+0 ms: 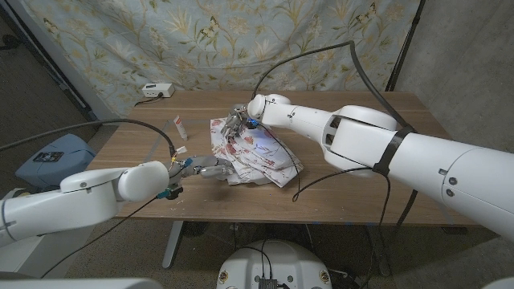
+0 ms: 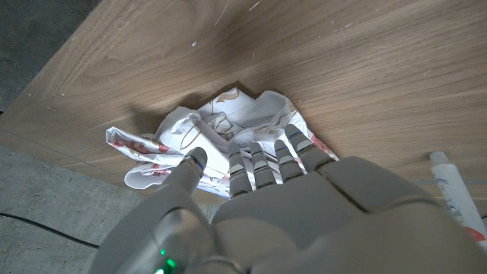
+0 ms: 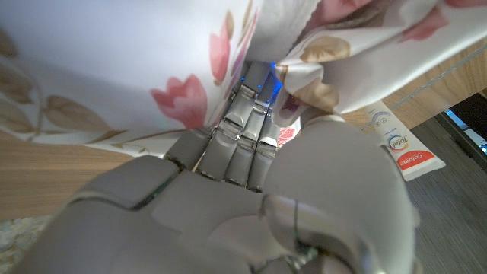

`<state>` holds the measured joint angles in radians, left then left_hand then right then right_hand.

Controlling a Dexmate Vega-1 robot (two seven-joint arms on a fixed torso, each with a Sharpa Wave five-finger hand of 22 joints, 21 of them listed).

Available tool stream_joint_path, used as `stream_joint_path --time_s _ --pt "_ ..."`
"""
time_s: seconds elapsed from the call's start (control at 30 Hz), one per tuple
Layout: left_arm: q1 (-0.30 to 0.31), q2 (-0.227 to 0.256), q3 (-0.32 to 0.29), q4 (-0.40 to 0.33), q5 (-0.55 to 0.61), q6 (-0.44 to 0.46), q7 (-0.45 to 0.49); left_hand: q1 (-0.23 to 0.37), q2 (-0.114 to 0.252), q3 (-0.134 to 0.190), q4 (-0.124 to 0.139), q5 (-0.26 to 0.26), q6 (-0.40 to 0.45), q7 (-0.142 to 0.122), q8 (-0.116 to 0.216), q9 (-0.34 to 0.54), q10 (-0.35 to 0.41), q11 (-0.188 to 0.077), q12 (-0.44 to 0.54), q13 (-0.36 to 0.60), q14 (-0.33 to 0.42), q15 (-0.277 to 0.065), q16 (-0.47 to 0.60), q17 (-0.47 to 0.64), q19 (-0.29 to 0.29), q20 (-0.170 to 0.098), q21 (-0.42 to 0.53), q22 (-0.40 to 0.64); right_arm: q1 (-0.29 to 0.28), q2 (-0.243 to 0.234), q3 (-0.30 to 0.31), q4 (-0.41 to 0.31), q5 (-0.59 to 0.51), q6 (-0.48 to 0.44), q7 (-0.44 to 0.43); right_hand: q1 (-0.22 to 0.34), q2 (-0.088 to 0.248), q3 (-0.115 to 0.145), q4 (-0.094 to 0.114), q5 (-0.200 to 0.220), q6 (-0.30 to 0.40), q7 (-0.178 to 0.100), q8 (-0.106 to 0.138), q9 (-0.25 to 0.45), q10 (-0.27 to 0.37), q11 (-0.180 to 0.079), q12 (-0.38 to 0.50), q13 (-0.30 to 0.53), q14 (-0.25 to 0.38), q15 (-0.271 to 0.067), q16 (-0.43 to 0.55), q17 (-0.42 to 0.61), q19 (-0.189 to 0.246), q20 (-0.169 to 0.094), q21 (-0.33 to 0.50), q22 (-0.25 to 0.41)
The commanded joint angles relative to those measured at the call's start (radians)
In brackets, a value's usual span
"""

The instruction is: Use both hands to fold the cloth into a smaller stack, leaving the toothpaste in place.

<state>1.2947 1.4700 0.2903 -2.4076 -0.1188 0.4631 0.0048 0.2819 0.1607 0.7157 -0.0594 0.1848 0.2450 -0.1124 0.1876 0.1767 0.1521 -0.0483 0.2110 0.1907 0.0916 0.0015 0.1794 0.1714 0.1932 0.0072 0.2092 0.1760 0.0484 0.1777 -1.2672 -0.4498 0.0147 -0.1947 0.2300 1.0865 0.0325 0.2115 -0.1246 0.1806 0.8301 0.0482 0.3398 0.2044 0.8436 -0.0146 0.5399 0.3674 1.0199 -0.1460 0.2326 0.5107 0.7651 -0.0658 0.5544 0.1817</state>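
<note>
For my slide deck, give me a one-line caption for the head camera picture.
Both hands, left and right, work the crumpled floral cloth on the wooden table, toothpaste beside it.

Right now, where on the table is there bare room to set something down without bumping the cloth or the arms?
The table's far right corner, behind the right arm, is bare wood, as is the near right edge. It is crowded mid-table: the cloth, both hands at it (left hand, right hand), and the toothpaste just left.
</note>
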Motion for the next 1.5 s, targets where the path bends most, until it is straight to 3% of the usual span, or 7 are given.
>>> stream_joint_path --time_s 0.03,0.1,0.33,0.73,1.13,1.4,1.5 --pt "0.392 0.0 -0.42 -0.04 -0.011 0.006 0.008 0.013 0.001 0.0 -0.008 -0.003 0.007 0.003 0.001 0.001 0.011 -0.001 0.007 0.001 0.014 -0.001 0.007 0.004 0.01 0.004 0.003 0.003 -0.013 -0.014 -0.001 0.001 0.004 -0.004 -0.03 -0.002 0.003 0.003 -0.007 0.002 0.004 0.004 -0.002 0.002 -0.001 0.003 -0.004 -0.002 -0.006 0.002 -0.002 0.001 -0.007 -0.001 -0.001 0.002" --pt "0.42 -0.054 -0.46 -0.044 0.041 -0.007 -0.045 0.014 0.0 0.0 -0.009 -0.003 0.011 0.004 0.002 0.001 0.014 -0.001 0.008 0.001 0.016 -0.001 0.008 0.004 0.01 0.004 0.003 0.003 -0.014 -0.016 -0.001 0.001 0.004 -0.004 -0.03 -0.002 0.003 0.003 -0.007 0.002 0.004 0.004 -0.002 0.002 -0.001 0.003 -0.005 -0.003 -0.006 0.003 -0.002 0.0 -0.007 -0.001 -0.001 0.002" --pt "0.417 -0.179 -0.491 -0.061 0.145 -0.031 -0.15 0.014 -0.001 0.002 -0.012 -0.003 0.03 0.006 0.007 0.001 0.025 -0.003 0.01 0.001 0.03 -0.003 0.01 0.003 0.018 0.002 0.005 0.003 -0.015 -0.022 0.002 0.001 0.006 -0.005 -0.019 -0.001 0.004 0.003 -0.009 0.002 0.007 0.003 -0.003 0.0 -0.001 0.002 -0.013 -0.01 -0.009 0.002 -0.002 -0.002 -0.009 -0.001 -0.002 0.002" --pt "0.382 -0.315 -0.515 -0.077 0.24 -0.081 -0.259 0.016 -0.006 0.005 -0.019 -0.003 0.062 0.01 0.011 0.001 0.055 -0.009 0.018 0.001 0.053 -0.012 0.012 0.003 0.037 0.002 0.01 0.002 -0.014 -0.032 0.006 0.001 0.008 -0.006 -0.015 -0.001 0.003 0.002 -0.012 0.002 0.009 0.004 -0.007 -0.002 0.002 0.001 -0.025 -0.02 -0.014 0.003 0.001 -0.003 -0.011 0.001 -0.003 0.002" --pt "0.27 -0.349 -0.411 -0.041 0.292 -0.116 -0.248 0.015 -0.007 0.006 -0.02 -0.004 0.07 0.013 0.01 0.001 0.063 -0.01 0.018 0.0 0.065 -0.013 0.013 0.003 0.044 0.002 0.011 0.002 -0.012 -0.043 0.014 0.001 0.014 -0.008 0.002 -0.003 0.002 0.0 -0.013 0.002 0.009 0.003 -0.011 -0.004 0.004 0.004 -0.036 -0.029 -0.017 0.004 0.004 -0.004 -0.013 0.003 -0.004 0.002" --pt "0.162 -0.336 -0.293 -0.008 0.309 -0.11 -0.21 0.014 -0.008 0.007 -0.021 -0.004 0.073 0.012 0.008 0.001 0.064 -0.008 0.016 0.0 0.071 -0.012 0.013 0.003 0.046 0.001 0.011 0.002 -0.01 -0.052 0.022 0.001 0.02 -0.008 0.018 -0.003 0.001 -0.002 -0.015 0.002 0.011 0.001 -0.013 -0.005 0.007 0.006 -0.043 -0.036 -0.019 0.005 0.006 -0.005 -0.013 0.004 -0.004 0.002" --pt "0.109 -0.329 -0.241 0.015 0.301 -0.122 -0.204 0.014 -0.008 0.007 -0.022 -0.004 0.073 0.011 0.007 0.001 0.064 -0.007 0.016 0.0 0.072 -0.011 0.012 0.003 0.046 0.001 0.01 0.002 -0.011 -0.056 0.026 0.001 0.025 -0.007 0.012 -0.039 -0.013 -0.02 -0.001 -0.001 0.009 0.004 -0.018 -0.006 0.007 0.01 -0.054 -0.044 -0.021 0.008 0.007 -0.009 -0.012 0.009 -0.005 0.002"
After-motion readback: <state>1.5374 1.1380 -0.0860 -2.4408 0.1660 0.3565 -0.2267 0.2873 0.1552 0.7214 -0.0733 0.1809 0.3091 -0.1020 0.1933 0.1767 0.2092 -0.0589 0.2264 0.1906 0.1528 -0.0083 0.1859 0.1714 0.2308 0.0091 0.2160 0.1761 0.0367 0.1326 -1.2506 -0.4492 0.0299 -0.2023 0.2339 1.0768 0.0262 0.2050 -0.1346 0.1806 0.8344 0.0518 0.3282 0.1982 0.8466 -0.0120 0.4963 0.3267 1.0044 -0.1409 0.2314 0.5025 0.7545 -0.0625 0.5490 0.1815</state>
